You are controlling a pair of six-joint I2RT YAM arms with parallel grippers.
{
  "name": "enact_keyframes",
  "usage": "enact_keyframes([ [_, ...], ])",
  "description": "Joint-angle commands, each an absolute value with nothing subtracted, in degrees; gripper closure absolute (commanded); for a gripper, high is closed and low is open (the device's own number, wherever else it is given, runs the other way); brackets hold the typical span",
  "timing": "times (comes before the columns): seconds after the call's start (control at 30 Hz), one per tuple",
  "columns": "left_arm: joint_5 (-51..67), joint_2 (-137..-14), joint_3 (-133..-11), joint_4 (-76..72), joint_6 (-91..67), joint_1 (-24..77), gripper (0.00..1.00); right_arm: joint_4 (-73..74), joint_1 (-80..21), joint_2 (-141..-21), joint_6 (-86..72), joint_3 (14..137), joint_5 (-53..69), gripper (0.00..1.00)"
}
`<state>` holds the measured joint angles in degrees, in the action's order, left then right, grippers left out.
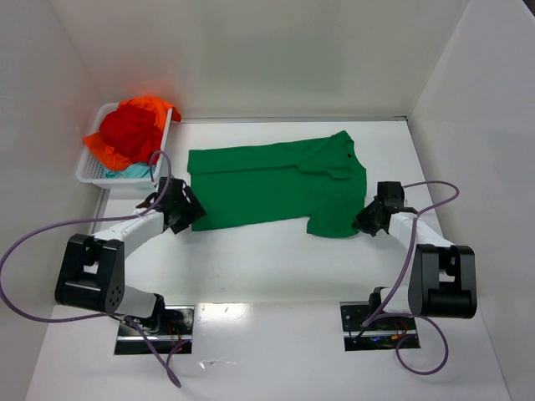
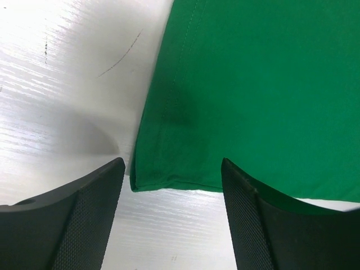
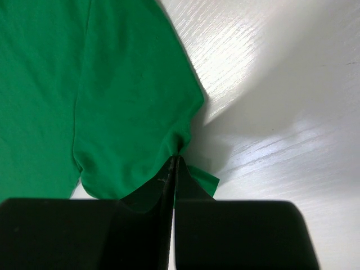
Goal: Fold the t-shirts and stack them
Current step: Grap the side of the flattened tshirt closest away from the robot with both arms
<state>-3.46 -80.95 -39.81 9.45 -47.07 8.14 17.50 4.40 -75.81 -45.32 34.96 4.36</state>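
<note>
A bright green t-shirt (image 1: 267, 184) lies spread across the middle of the table, collar to the right. My left gripper (image 1: 185, 213) is open at the shirt's near left corner; in the left wrist view its fingers (image 2: 84, 214) straddle the hem corner (image 2: 169, 174) without touching it. My right gripper (image 1: 366, 220) is shut on the shirt's near right edge; the right wrist view shows the green cloth (image 3: 129, 112) pinched between the closed fingertips (image 3: 175, 163). Red (image 1: 129, 134), orange (image 1: 150, 107) and teal (image 1: 129, 171) t-shirts are heaped in the basket.
A white slotted basket (image 1: 88, 171) stands at the far left against the wall. White walls close in the table on the left, back and right. Purple cables loop from both arms.
</note>
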Motion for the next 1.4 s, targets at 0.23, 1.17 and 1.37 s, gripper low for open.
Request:
enact_keyframes([
  [0.23,-4.5,-80.4,-38.6,10.4,-48.3,8.9,0.25,15.2,4.7,-76.2,-44.6,37.0,4.5,1.0],
  [1.17,-9.3,-78.2,-46.9,14.2,-47.9,8.4,1.0,19.6,5.3,-70.8,-44.6,45.9,3.3,1.0],
  [1.37,-9.3,-79.4,-52.1,14.2,-45.0,5.2,1.0,19.6,5.3,-72.2,-45.2,50.0,3.8,1.0],
])
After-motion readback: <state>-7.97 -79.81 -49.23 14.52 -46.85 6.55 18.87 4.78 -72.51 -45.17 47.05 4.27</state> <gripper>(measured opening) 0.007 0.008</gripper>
